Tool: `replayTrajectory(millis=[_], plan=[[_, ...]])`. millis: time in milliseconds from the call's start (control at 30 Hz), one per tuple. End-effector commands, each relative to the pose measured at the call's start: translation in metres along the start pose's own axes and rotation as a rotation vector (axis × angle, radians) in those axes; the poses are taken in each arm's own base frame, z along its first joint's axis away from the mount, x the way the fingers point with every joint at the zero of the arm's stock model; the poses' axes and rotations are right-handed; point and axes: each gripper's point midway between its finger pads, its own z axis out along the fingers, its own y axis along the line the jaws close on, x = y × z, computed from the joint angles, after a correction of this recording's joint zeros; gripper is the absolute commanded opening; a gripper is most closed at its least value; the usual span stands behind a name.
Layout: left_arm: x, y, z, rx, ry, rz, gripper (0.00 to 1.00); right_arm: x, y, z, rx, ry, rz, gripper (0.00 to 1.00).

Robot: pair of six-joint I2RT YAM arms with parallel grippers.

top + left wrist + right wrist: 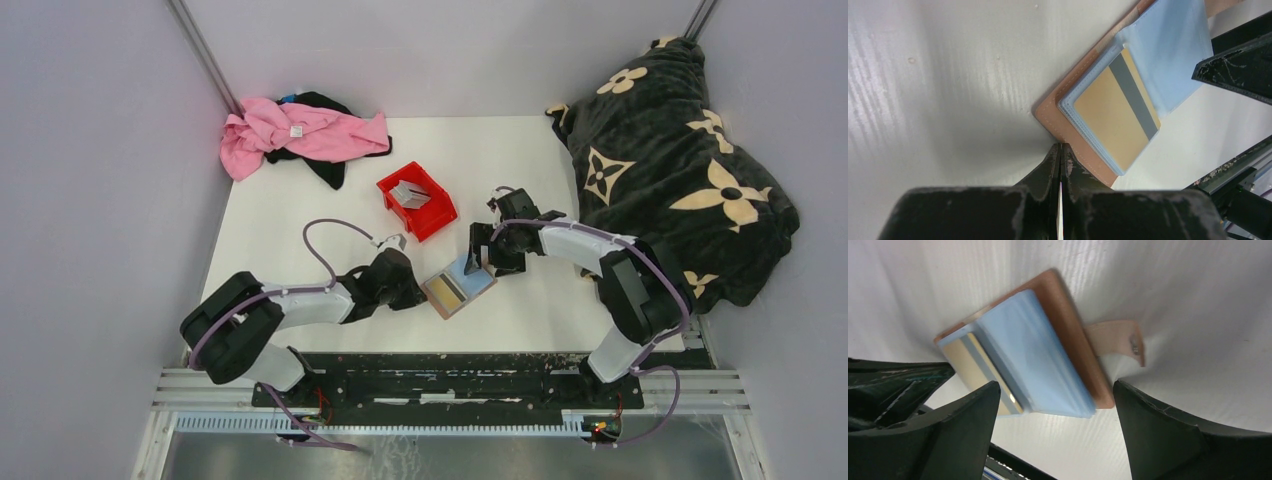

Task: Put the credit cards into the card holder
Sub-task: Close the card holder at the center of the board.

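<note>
One gold card (1113, 117) is seen in the card holder (457, 285). The left gripper (1060, 146) is shut at its edge, the right gripper (1056, 386) spread wide, empty.

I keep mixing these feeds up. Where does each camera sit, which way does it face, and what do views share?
Top external: fixed above and behind the bases, looking down on the table; both arms, left hand, right hand show.
Left wrist: on the left arm, looking down past its shut hand at the card holder's edge.
Right wrist: on the right arm, looking down between its open fingers at the holder.
Shared: both wrist views show the gold card in the holder.
</note>
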Motion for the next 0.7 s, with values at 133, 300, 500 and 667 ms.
replayTrajectory(millis=[133, 300, 500, 667], plan=[[0.050, 0.059, 0.004, -0.203, 0.166, 0.024, 0.03, 0.068, -0.010, 0.027, -0.048, 0.186, 0.135, 0.90], [0.056, 0.064, 0.005, -0.217, 0.178, 0.026, 0.03, 0.069, 0.001, 0.023, -0.118, 0.163, 0.158, 0.88], [0.062, 0.068, 0.006, -0.232, 0.193, 0.029, 0.03, 0.051, 0.021, 0.008, -0.200, 0.083, 0.160, 0.83], [0.061, 0.067, 0.006, -0.231, 0.188, 0.033, 0.03, 0.037, 0.024, -0.007, -0.185, 0.025, 0.119, 0.82]])
